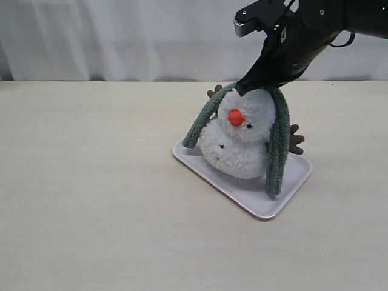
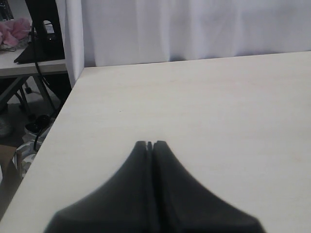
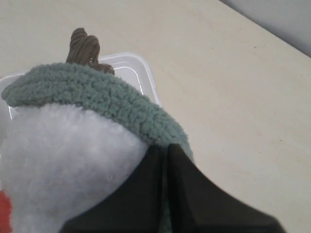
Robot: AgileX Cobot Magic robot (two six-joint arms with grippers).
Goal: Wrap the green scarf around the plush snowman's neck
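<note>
Scarf (image 1: 279, 145), place: draped over the snowman's (image 1: 239, 142) head as an arch, with one tail hanging down each flank.
Scarf, axis: runs side to side across the crown. The tail on the exterior view's right reaches the tray (image 1: 260, 203); the other ends beside the body.
Scarf, look: fuzzy grey-green strip, untwisted, rounded ends.
Right gripper (image 1: 245, 88): jaws pressed together at the top of the arch, pinching the scarf's middle as far as you can judge.
Neck (image 1: 242, 136): directly below the pinch. The scarf sits above it, not around it.
Your coming move: judged to depend on bringing the band down from crown to neck.
Nearer arm: right.
Left gripper (image 2: 149, 144): jaws pressed together, empty, over bare table (image 1: 91, 182).
Snowman: upright on the tray, orange nose forward.
</note>
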